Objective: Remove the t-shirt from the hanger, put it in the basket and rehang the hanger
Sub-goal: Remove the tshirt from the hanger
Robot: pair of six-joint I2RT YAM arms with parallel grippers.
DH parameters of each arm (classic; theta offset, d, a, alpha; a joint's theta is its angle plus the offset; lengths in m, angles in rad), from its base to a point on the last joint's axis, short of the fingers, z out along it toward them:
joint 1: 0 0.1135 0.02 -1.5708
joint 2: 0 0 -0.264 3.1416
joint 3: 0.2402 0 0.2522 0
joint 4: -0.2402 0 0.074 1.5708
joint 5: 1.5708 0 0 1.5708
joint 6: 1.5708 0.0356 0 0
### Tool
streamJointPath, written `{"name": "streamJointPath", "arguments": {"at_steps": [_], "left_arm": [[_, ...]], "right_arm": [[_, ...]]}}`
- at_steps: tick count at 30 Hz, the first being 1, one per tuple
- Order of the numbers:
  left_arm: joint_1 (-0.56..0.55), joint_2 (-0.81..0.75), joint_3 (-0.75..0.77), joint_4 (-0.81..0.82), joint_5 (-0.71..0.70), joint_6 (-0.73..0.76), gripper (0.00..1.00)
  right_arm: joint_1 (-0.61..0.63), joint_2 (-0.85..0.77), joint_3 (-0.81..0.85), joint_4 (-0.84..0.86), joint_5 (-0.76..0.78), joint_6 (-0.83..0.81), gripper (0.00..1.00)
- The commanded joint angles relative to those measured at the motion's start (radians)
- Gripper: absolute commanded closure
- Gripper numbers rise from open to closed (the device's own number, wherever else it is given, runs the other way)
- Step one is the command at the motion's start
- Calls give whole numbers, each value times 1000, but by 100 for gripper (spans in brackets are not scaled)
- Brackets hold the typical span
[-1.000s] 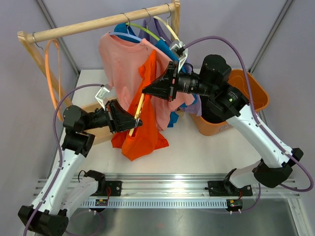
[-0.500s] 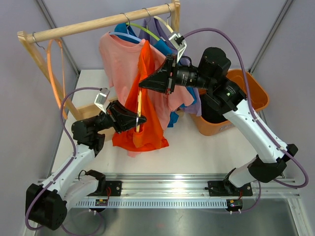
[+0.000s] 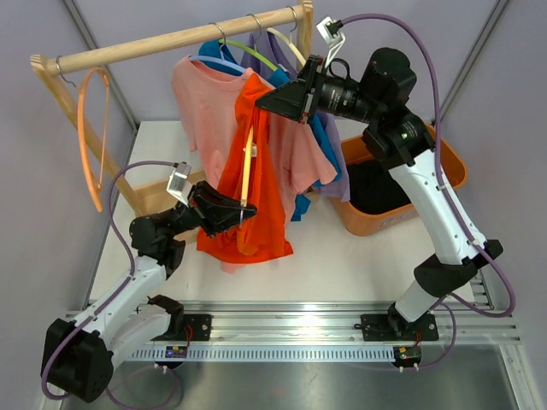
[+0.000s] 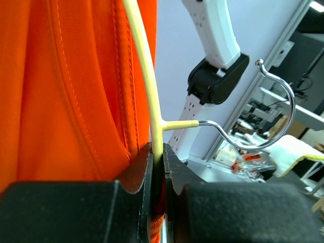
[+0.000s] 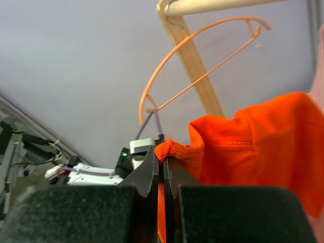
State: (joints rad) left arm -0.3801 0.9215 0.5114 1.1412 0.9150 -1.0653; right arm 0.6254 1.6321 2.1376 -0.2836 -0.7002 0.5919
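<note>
An orange t-shirt (image 3: 265, 201) hangs stretched between my two grippers in front of the rack. My right gripper (image 3: 259, 101) is high up, shut on a bunched edge of the shirt (image 5: 253, 147), with fabric pinched at the gripper's (image 5: 163, 154) tips. A cream hanger (image 3: 248, 166) runs down inside the shirt. My left gripper (image 3: 242, 207) is shut on the lower part of that hanger. In the left wrist view the hanger's cream bar (image 4: 147, 76) enters the gripper (image 4: 158, 157) beside the orange cloth (image 4: 66, 86). Its metal hook (image 4: 276, 111) points free to the right.
A wooden rail (image 3: 171, 40) carries a pink shirt (image 3: 205, 102), blue and purple shirts (image 3: 323, 141) and an empty orange hanger (image 3: 90, 128). An orange bin (image 3: 449, 166) stands at the right, behind the right arm. The rack's wooden foot (image 3: 154, 195) lies left of the left gripper.
My right gripper has risen and moved toward the rail, pulling the orange cloth upward. The left gripper kept hold of the hanger low down, and the shirt hangs about as long as before.
</note>
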Motion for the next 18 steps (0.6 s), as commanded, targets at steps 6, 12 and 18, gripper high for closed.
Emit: {"name": "streamJointPath", "arguments": {"at_steps": [6, 12, 18], "left_arm": [[-8, -128, 32, -418, 94, 151, 100], [-14, -171, 226, -1061, 238, 338, 100], [-46, -197, 312, -1346, 301, 367, 100]], "right_arm": [[-64, -14, 128, -31, 122, -249, 100], [-85, -63, 76, -100, 255, -510, 100], [-85, -138, -60, -123, 333, -719, 100]]}}
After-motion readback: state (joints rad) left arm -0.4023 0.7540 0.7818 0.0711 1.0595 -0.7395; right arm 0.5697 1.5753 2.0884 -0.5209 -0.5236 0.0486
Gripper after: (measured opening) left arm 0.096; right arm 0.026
